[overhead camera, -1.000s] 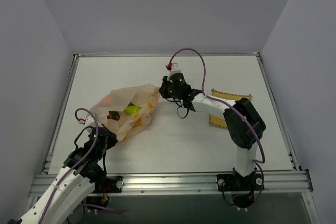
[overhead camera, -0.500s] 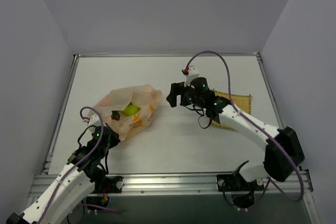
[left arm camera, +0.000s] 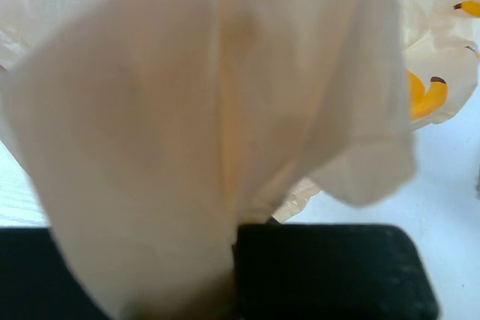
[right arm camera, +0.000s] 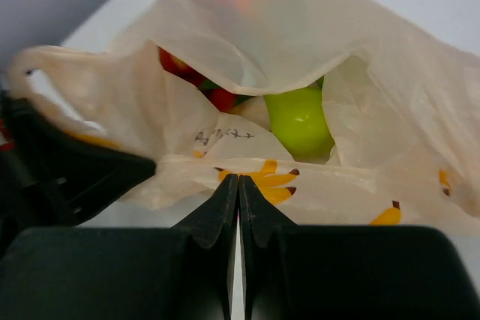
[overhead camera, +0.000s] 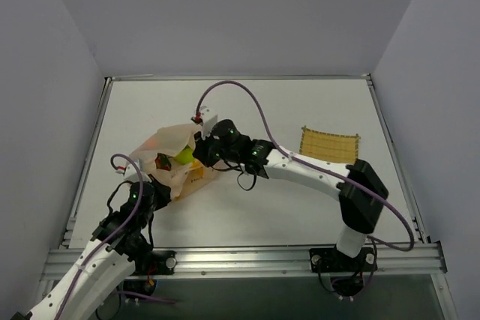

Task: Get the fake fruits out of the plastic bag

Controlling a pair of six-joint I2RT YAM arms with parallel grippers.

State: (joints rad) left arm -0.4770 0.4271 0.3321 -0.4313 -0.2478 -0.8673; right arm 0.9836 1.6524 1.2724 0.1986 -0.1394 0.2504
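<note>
- Fake fruits (right arm camera: 298, 119): where?
- Inside plastic bag (overhead camera: 171, 140) on worktop (overhead camera: 262, 110). Left jaws clamp its near edge, likely anchoring it; right jaws together at the open mouth, gripping nothing.

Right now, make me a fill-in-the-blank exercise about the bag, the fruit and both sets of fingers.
1. The round fruit showing in the mouth of the plastic bag is light ____.
2. The right fingers are ____, not spread apart.
3. The left fingers pinch a fold of the plastic ____.
4. The yellow woven mat lies on the ____ arm's side.
Missing words: green; shut; bag; right.
</note>
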